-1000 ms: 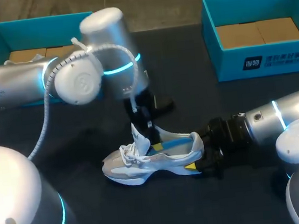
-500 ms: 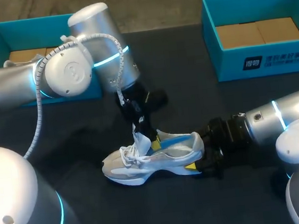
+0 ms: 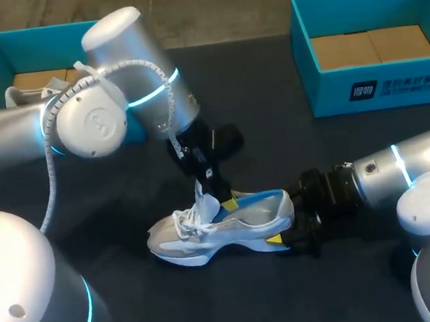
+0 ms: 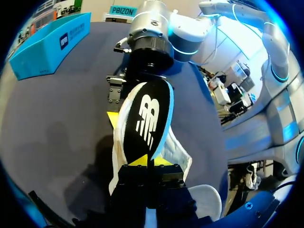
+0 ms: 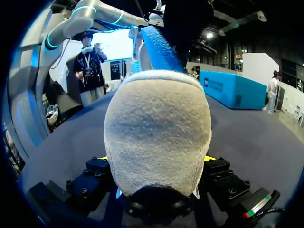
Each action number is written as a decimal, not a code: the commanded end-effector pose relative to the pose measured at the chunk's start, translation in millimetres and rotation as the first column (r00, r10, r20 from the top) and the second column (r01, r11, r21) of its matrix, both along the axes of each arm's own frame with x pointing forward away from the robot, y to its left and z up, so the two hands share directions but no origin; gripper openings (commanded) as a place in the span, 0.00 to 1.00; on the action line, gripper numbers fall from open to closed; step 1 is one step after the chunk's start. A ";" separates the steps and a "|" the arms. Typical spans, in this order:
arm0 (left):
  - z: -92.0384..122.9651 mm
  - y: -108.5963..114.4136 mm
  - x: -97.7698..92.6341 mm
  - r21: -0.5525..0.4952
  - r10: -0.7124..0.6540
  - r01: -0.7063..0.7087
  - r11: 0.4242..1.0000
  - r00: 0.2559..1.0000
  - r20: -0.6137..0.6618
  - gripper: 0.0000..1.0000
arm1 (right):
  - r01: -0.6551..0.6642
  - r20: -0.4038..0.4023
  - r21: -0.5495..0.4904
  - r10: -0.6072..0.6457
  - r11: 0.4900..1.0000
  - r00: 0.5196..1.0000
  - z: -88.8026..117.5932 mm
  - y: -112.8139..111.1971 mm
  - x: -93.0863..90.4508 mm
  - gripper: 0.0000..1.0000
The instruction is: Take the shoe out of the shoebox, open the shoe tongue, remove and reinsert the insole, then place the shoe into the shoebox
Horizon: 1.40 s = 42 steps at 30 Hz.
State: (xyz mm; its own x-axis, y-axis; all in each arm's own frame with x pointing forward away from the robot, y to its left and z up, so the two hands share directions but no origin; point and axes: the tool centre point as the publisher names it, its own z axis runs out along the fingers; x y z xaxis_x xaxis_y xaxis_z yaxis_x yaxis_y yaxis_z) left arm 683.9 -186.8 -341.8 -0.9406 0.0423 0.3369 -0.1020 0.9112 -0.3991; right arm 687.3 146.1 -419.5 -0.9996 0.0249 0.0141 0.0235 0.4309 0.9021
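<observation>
Insole [image 4: 147, 118] half-hides L claw [image 4: 149, 161], shoe [image 5: 159, 133] R claw [image 5: 157, 158]

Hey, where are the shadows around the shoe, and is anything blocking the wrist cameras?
Left wrist view: a dark shadow on the table beside the shoe; the insole in the left gripper hides much of the shoe. Right wrist view: the shoe's heel, in the right gripper, hides the table ahead. Head view: bright highlights on the left arm.

We're over a dark table [image 3: 275, 147] now, its black matte top lying flat under soft, even light.
</observation>
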 end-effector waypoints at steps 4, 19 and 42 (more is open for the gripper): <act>4.9 2.4 -7.3 -0.012 0.023 -0.023 1.000 0.998 0.054 0.39 | 0.001 0.000 -0.004 -0.001 1.000 1.000 -1.7 2.8 -0.3 0.00; 27.1 -0.4 -31.8 -0.069 0.067 -0.051 0.996 0.964 0.259 0.38 | 0.001 0.000 -0.004 -0.001 1.000 1.000 -1.7 2.8 -0.3 0.00; 18.5 -26.7 -27.3 -0.128 0.224 -0.184 0.974 0.837 0.499 0.36 | 0.001 0.000 -0.004 -0.001 1.000 1.000 -1.7 2.8 -0.3 0.00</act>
State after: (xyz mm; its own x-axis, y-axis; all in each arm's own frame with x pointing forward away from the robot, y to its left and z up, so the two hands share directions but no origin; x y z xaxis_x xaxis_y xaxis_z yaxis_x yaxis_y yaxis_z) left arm 656.3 -208.4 -320.4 -0.9814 -0.1318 -0.1397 -0.0423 0.8577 -0.5124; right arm 687.3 146.4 -419.4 -0.9996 0.0247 0.0139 0.0232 0.4306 0.9022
